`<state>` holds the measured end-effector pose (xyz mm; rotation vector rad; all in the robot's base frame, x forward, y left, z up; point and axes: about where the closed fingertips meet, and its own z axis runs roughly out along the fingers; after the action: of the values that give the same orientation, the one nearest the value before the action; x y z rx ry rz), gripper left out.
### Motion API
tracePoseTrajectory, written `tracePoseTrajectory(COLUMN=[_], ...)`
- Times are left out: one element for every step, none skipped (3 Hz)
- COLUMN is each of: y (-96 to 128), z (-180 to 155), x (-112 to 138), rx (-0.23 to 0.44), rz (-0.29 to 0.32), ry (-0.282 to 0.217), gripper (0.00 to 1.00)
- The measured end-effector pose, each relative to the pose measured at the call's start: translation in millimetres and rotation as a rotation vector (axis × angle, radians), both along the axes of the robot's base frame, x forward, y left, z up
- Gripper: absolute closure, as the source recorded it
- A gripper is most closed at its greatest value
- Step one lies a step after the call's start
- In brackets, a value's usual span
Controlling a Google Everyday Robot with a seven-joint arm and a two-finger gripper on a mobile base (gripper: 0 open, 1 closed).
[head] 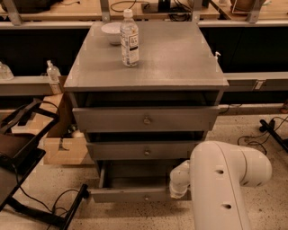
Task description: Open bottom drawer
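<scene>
A grey metal cabinet [211, 96] is standing at the centre of the frame on a speckled floor [40, 184]. Wooden benches [67, 9] are running across the top edge. Its flat worktop [180, 58] is carrying a clear water bottle [129, 38], upright toward the upper left. A white bowl [111, 32] is sitting just behind the bottle.

At the left of the frame a cardboard box [63, 150] is resting on the floor beside the cabinet. A small pump bottle [53, 74] is standing on a ledge above it. A black folding frame [20, 157] is occupying the lower left corner, and cables [256, 137] are trailing across the floor at the right.

The top drawer [146, 119] and middle drawer [144, 151] are sitting slightly out, each with a dark gap above its front. The bottom drawer [130, 195], lowest in the stack at lower centre, is standing pulled well forward, and its grey inner floor is showing.

The white arm [225, 179] is filling the lower right. Its end effector [178, 188] is reaching down at the right end of the bottom drawer, mostly hidden by the arm. I cannot tell whether it is released or clenched.
</scene>
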<state>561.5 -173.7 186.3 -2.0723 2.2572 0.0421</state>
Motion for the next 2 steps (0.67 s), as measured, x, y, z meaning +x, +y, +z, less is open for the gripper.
tracePoseTrajectory(y=[0.0,0.1], z=[0.9,-0.3], x=[-0.1,-1.4], rx=[0.0,0.0], rz=[0.0,0.0], ry=[0.0,0.003], gripper=[0.82,0.58])
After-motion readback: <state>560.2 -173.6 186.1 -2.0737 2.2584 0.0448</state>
